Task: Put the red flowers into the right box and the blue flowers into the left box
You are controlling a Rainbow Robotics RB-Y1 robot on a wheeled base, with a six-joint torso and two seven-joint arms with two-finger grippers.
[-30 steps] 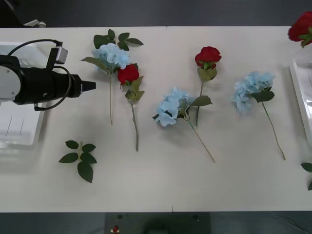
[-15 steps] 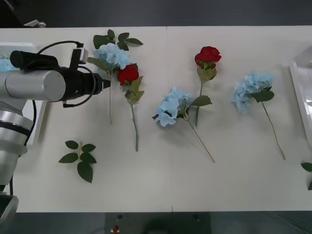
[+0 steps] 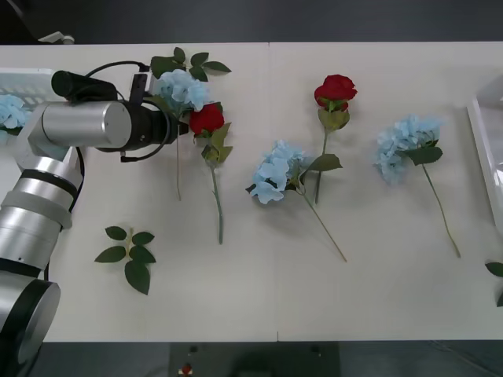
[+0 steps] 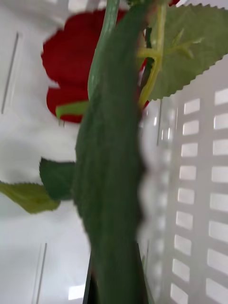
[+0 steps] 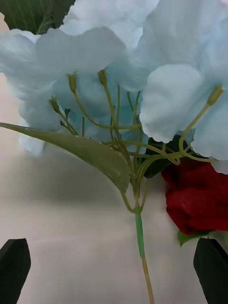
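Two flowers are looking settled or nearly so, as I am judging it: the boxed blue flower (image 3: pixel 11 110) is lying inside the left box (image 3: pixel 31 78), and the carried red flower (image 4: pixel 71 61) is hanging over the slotted floor of the right box (image 3: pixel 482 149), which is sitting at the table end farthest from the left box. My right pincer (image 4: pixel 116 289) is clamping that flower's stem, with its dark fingers pressing close on either side. I am reckoning that only the release is wanting there. My left pincer (image 5: pixel 113 273) is reaching out just beside the left box with its fingers spread wide. It is straddling the stem of the nearest blue flower (image 3: pixel 181 89) just under its cluster, and the fingers are standing clear of the stem on both sides. The neighbouring red flower (image 3: pixel 206 119) is lying right against that cluster, on the side away from the left box, so I am expecting to need care not to catch it in the same bite. Farther from the left box, the middle blue flower (image 3: pixel 275 169), the far red flower (image 3: pixel 335 90) and the last blue flower (image 3: pixel 405 141) are lying loose on the table (image 3: pixel 354 298). That is leaving me five to sort, three blue and two red. One leaf sprig (image 3: pixel 130 255), lying near the left box, is not concerning me.
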